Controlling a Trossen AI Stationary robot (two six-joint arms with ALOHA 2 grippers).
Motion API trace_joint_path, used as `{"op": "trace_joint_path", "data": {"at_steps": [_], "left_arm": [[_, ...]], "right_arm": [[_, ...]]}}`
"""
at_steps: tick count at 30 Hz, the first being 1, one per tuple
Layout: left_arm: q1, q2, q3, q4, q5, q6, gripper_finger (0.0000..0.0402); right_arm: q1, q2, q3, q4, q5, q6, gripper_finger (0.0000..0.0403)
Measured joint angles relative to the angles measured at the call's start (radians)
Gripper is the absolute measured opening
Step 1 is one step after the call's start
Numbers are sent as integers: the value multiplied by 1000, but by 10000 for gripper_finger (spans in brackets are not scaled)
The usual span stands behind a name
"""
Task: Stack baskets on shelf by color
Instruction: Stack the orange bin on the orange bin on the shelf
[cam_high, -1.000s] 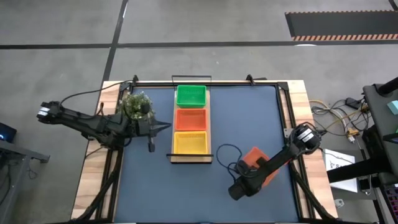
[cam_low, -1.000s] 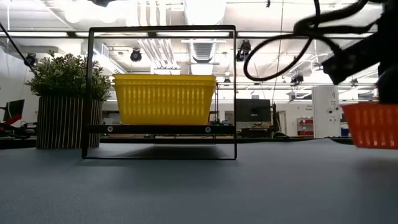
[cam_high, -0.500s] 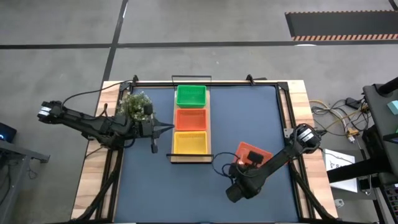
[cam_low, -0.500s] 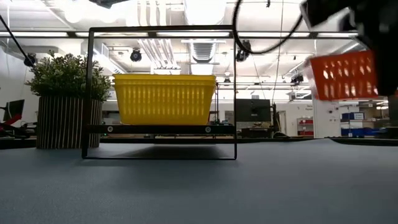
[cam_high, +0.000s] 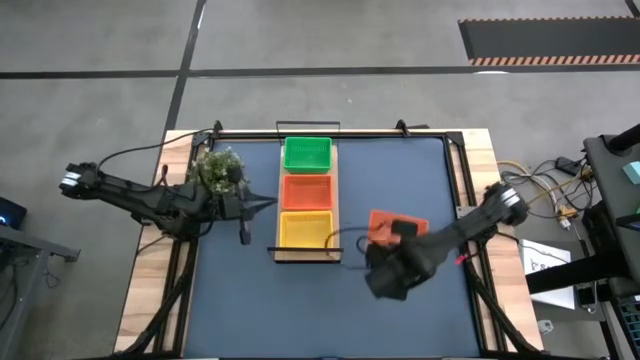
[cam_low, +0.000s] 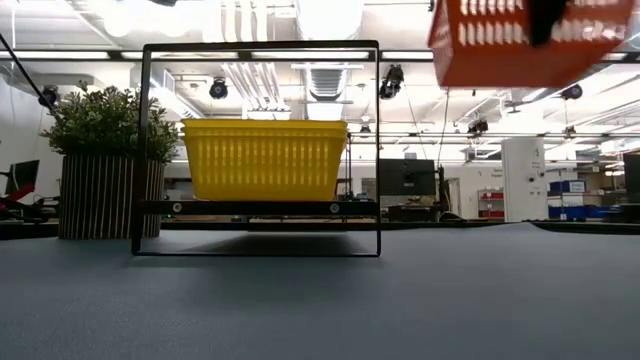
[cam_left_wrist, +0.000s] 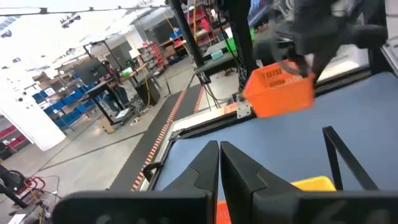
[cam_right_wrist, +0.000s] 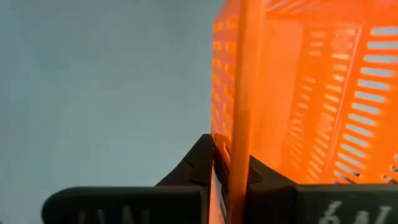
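On the shelf (cam_high: 337, 190) sit a green basket (cam_high: 306, 153) at the far end, an orange one (cam_high: 306, 190) in the middle and a yellow one (cam_high: 305, 229) at the near end. My right gripper (cam_high: 404, 233) is shut on another orange basket (cam_high: 390, 226), high in the air just right of the shelf's near end. The low view shows that basket (cam_low: 525, 40) well above the yellow one (cam_low: 265, 160). My left gripper (cam_high: 268, 204) is shut and level, left of the shelf and touching nothing. My right gripper pinches one side wall of the orange basket (cam_right_wrist: 239, 124) at its rim, with one finger (cam_right_wrist: 199, 162) on each face of the wall. The fingers come from above, pointing down. The basket hangs lifted clear of the table, slightly tilted.
A potted plant (cam_high: 217, 168) stands at the far left, beside my left arm. The shelf's black rail (cam_low: 378, 150) rises at its near end. Bare blue tabletop (cam_high: 400, 320) spreads to the right of and nearer than the shelf.
My right gripper has risen steeply from table height, rolling as it went, and has drifted toward the shelf and the far edge. The orange basket has gone up with it, turned about, and now hangs above the height of the shelf's baskets.
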Motion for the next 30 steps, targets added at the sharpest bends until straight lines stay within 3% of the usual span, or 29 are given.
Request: {"op": "trace_joint_path", "data": {"at_steps": [6, 12, 18, 24, 30], "left_arm": [[0, -25, -16, -9, 0, 3, 0], [0, -58, -18, -49, -8, 24, 0], [0, -113, -18, -122, -30, 46, 0], [0, -148, -18, -173, -32, 46, 0], [0, -146, -21, -180, -32, 45, 0]], "right_arm": [[-163, -137, 10, 30, 99, -85, 8], [-407, -148, 34, 233, 52, -364, 8], [-563, -21, 102, 441, -123, -693, 8], [-614, 174, 248, 446, -139, -868, 8], [-612, 322, 394, 383, -140, -925, 8]]}}
